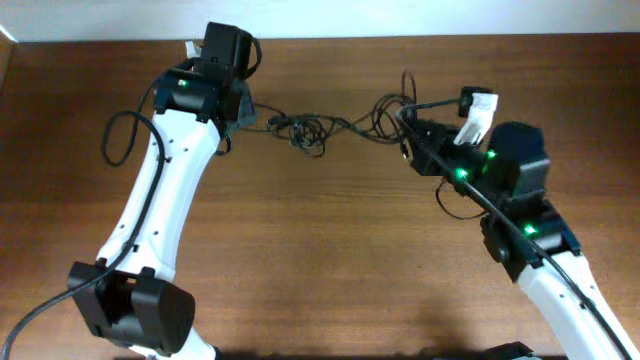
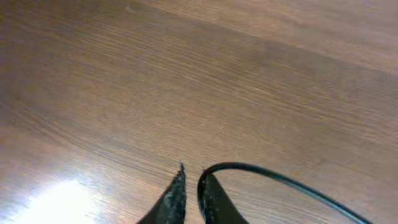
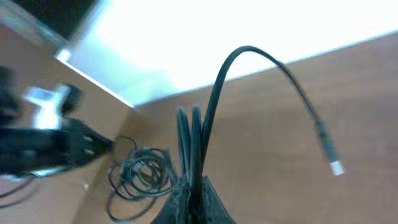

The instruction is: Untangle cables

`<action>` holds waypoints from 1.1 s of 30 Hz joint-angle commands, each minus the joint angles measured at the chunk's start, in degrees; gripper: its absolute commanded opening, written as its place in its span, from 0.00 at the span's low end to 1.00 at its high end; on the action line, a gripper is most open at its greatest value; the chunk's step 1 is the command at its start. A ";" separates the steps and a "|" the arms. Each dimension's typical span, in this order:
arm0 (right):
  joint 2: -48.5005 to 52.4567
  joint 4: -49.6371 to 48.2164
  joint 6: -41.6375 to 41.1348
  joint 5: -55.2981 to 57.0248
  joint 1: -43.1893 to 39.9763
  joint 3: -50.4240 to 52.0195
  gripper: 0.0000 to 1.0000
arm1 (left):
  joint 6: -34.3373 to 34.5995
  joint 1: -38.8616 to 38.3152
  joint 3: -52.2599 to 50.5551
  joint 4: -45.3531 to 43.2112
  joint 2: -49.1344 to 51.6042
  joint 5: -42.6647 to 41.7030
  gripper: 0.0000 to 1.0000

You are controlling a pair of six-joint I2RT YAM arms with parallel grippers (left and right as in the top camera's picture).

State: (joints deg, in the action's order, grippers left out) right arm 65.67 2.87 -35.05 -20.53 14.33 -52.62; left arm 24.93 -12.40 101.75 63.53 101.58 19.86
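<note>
Left hand [image 2: 192, 186], right hand [image 3: 194, 191] closed

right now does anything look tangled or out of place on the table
Yes: the cables bunch in a knot, strung between the left hand and the right hand, each pinching a strand.

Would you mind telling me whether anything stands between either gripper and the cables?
Nothing visible does. The left gripper and right gripper each pinch a strand of the cables, and the knot hangs in the air between them.
</note>
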 commanded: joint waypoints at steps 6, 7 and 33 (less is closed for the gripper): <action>-1.86 3.37 -0.98 12.98 -0.46 -1.18 0.04 | 0.33 0.59 -0.63 1.25 1.60 1.33 0.25; -1.36 2.78 -1.09 9.60 -0.46 -1.18 0.04 | -0.39 0.57 -0.63 0.33 1.60 -6.64 0.24; 13.94 -10.21 -21.42 -9.18 4.13 -1.18 0.04 | -23.26 0.42 -0.63 -6.03 1.62 -62.88 0.56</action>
State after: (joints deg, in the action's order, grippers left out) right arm 79.02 -4.80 -52.95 -25.96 17.37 -53.43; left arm 2.57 -12.03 101.30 57.60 102.76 -37.36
